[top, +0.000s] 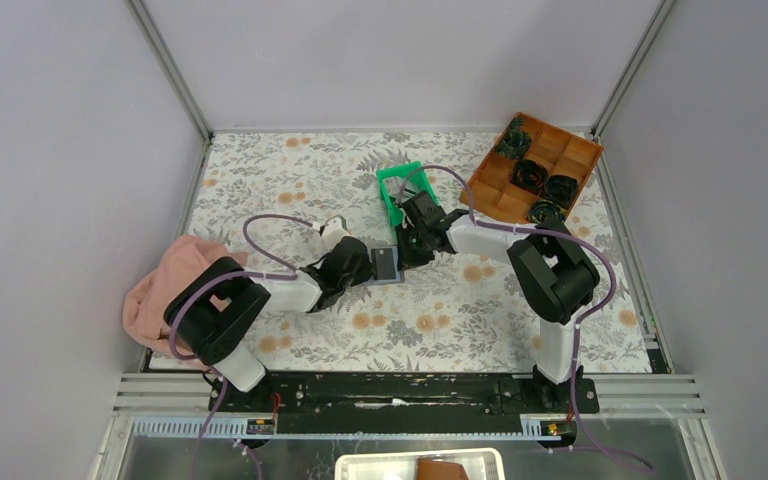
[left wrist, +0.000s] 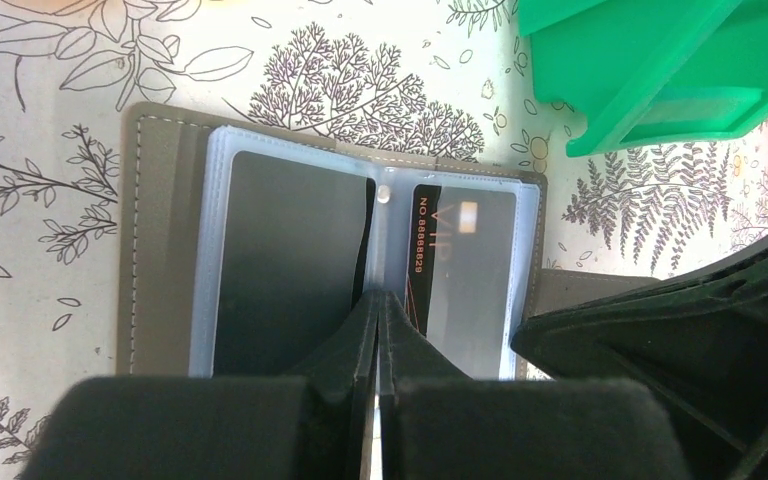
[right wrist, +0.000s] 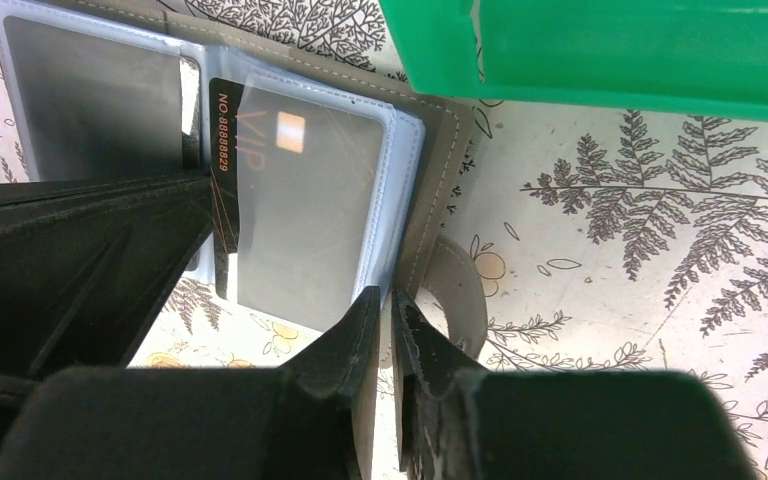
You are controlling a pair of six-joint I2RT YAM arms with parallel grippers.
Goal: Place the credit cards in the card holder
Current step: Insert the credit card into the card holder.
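The grey card holder (top: 385,265) lies open on the floral mat between both grippers, its clear blue-edged sleeves facing up (left wrist: 160,250). A dark credit card (left wrist: 470,270) marked "VIP" sits partly in the right sleeve, its left strip sticking out (right wrist: 300,200). Another dark card (left wrist: 290,260) fills the left sleeve. My left gripper (left wrist: 380,295) is shut, with its tips on the holder's middle fold beside the VIP card. My right gripper (right wrist: 385,295) is shut on the holder's right edge (right wrist: 430,220), next to its strap loop.
A green plastic bin (top: 395,195) lies just behind the holder, close to the right gripper (top: 407,250). A brown compartment tray (top: 535,165) with dark parts stands at the back right. A pink cloth (top: 165,290) lies at the left edge.
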